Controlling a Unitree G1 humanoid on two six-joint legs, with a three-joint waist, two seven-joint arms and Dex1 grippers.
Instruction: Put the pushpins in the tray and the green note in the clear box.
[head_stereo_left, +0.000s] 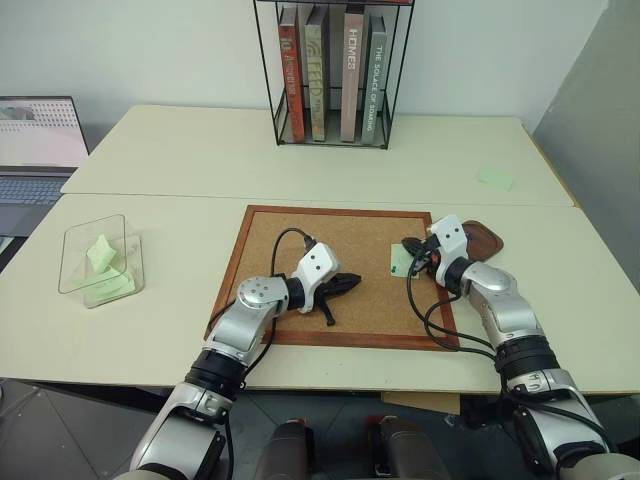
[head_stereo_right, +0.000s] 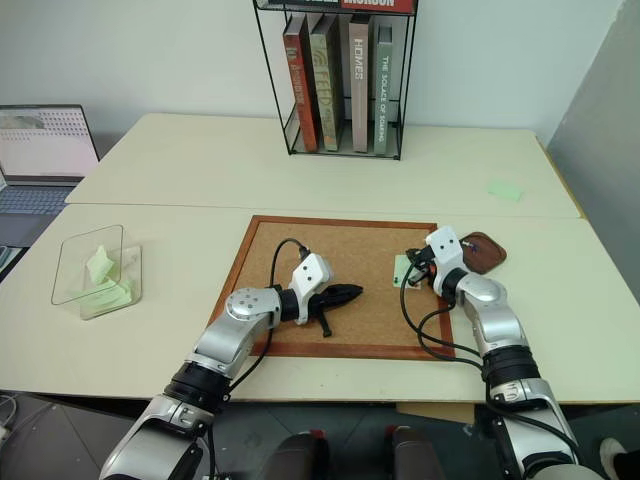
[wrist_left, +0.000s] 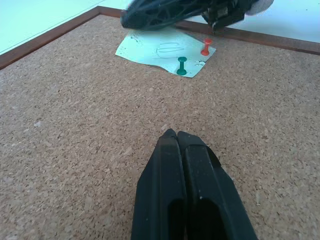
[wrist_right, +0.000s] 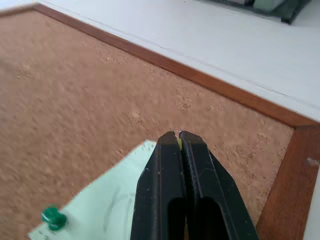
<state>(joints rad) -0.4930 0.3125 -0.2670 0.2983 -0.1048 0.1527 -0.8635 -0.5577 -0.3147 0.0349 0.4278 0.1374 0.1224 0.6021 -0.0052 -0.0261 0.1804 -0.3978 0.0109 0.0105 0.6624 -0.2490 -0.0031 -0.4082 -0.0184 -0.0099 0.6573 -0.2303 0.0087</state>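
From the head, the left gripper (head_stereo_left: 345, 284) rests closed and empty mid-corkboard (head_stereo_left: 330, 225), the tray (head_stereo_left: 487, 238) just off its right edge. Left wrist: green note (wrist_left: 160, 50) pinned by red pushpin (wrist_left: 205, 46) and green pushpin (wrist_left: 182, 65). Right wrist: right gripper (wrist_right: 180, 136) pinched together over the note, holding a yellow pushpin.

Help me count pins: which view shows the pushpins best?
Left wrist view: the red pushpin and the green pushpin both stand in the green note. The right wrist view has the green pushpin and the yellow one in the gripper; in the eye views they are too small.

Both hands (head_stereo_left: 345, 283) (head_stereo_left: 412, 249) shut, arms fwd.
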